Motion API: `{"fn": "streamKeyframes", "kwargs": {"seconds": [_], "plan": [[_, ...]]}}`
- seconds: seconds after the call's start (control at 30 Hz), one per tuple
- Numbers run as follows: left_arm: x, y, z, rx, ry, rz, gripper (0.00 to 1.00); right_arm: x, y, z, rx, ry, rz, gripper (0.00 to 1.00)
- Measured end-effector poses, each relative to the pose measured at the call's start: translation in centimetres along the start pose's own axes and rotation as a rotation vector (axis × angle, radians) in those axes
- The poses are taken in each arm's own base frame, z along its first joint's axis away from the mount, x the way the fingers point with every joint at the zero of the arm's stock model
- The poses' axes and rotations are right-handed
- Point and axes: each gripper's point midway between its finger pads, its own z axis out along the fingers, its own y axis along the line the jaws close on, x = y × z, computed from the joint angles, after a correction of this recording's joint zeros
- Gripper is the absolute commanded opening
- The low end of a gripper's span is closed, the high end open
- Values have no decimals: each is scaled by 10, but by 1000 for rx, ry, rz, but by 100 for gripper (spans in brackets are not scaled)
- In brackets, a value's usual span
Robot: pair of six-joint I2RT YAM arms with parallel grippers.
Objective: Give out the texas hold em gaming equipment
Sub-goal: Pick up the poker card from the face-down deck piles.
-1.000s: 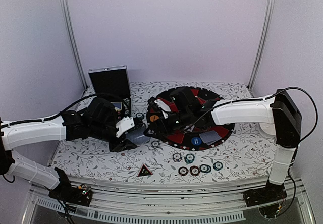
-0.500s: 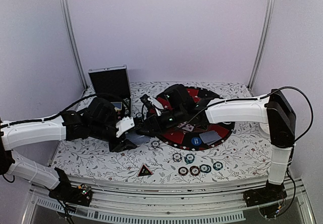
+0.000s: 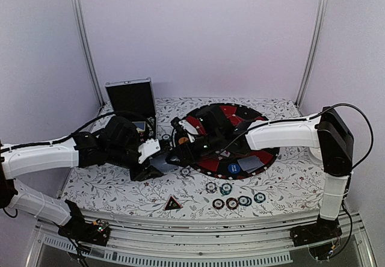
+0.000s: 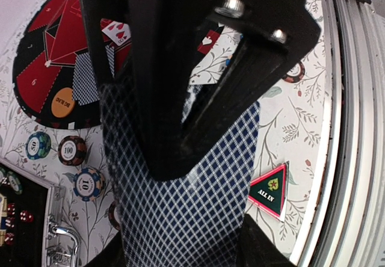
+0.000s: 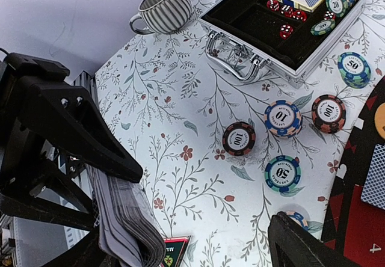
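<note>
Blue-checked cards (image 4: 180, 207) are clamped as a deck in my left gripper (image 3: 155, 163) over the left half of the table (image 3: 301, 183); only my right wrist view shows its stacked edge. My right gripper (image 3: 174, 156) hangs spread, empty.

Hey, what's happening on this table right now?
The left gripper is clamped on a deck of cards beside the round mat. The right gripper hangs open right next to the deck, holding nothing. A few cards and buttons already lie on the mat, and chips sit in a loose row near the front edge.
</note>
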Motion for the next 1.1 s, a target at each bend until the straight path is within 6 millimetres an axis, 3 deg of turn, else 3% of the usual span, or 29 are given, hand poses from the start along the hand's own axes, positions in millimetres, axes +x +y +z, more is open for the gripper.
{"fn": "streamKeyframes", "kwargs": {"seconds": [1.1], "plan": [[-1, 0, 0, -1, -2, 1, 48, 1, -7, -20, 70, 33, -6, 83]]}}
